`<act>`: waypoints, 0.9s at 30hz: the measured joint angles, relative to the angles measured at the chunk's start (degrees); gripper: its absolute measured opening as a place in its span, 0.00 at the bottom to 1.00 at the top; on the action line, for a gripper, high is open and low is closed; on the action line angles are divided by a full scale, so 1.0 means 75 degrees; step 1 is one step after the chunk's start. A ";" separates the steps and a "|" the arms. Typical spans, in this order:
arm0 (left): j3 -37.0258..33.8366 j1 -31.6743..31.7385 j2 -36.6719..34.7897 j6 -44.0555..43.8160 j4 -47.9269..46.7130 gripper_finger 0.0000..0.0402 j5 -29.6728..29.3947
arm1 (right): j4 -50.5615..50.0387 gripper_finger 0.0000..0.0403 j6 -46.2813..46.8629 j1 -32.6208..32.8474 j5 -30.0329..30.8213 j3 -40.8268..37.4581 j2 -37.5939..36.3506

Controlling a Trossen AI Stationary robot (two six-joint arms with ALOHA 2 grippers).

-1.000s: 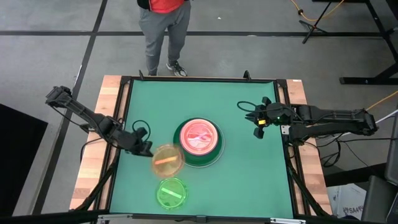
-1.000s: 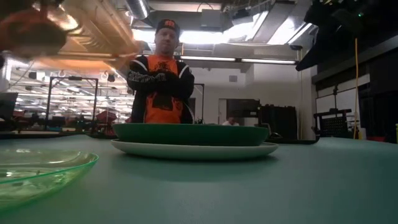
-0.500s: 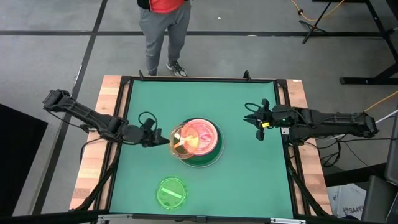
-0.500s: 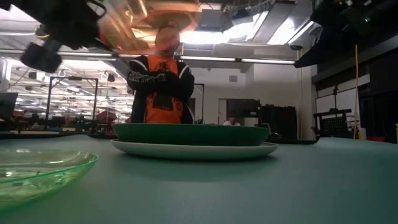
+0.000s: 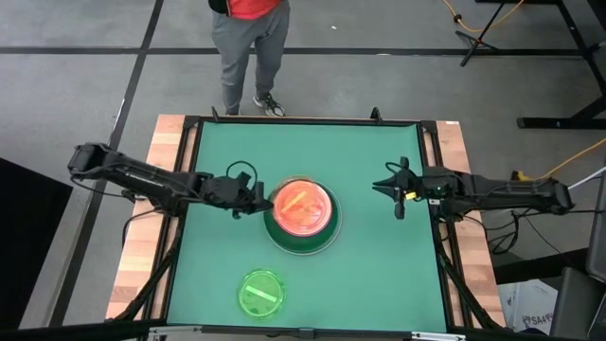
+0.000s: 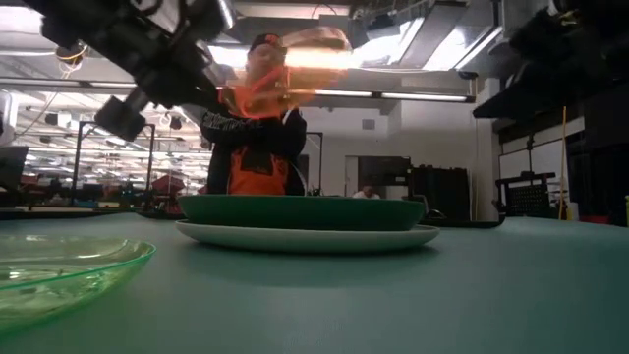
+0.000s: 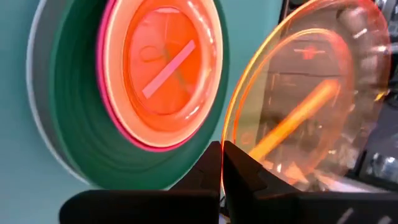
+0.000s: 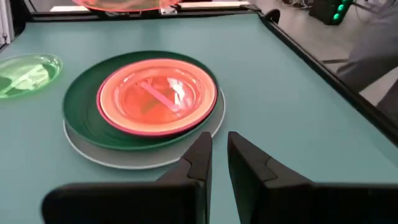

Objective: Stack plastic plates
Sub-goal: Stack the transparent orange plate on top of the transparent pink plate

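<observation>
While a second before it had hung over the bare surface (image 5: 379,275) near the stack's left, the orange plate (image 5: 295,201) now sat above the stack (image 5: 305,237), pinched by its rim in the left gripper (image 5: 260,201). Levelling, lowering and release remained. The green plate (image 5: 260,293) waited nearer. The right gripper (image 5: 393,186), nearly closed and empty, idled right.
</observation>
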 joint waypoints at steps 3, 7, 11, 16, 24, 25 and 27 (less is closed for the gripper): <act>0.0000 0.0219 0.0379 -0.0200 0.0371 0.00 0.0250 | 0.0268 0.10 -0.0025 -0.0003 -0.0212 -0.0373 -0.0241; 0.0019 0.0409 0.0880 -0.0564 0.0758 0.00 0.0636 | 0.0906 0.10 -0.0176 -0.0003 -0.0578 -0.0853 -0.0604; 0.0311 0.0541 0.1380 -0.0742 0.0742 0.00 0.0936 | 0.1380 0.10 -0.0183 -0.0009 -0.0643 -0.1271 -0.0879; 0.0826 0.0718 0.1969 -0.0748 0.0640 0.00 0.1202 | 0.1632 0.10 -0.0211 -0.0009 -0.0642 -0.1610 -0.1142; 0.1600 0.0895 0.2839 -0.0926 -0.0192 0.00 0.1519 | 0.1623 0.10 -0.0212 -0.0006 -0.0642 -0.1849 -0.1199; 0.1653 0.0903 0.2920 -0.0937 -0.0316 0.00 0.1560 | 0.1623 0.10 -0.0211 -0.0007 -0.0642 -0.1862 -0.1199; 0.1733 0.0902 0.3049 -0.0940 -0.0540 0.00 0.1570 | 0.1627 0.10 -0.0214 -0.0006 -0.0642 -0.1893 -0.1204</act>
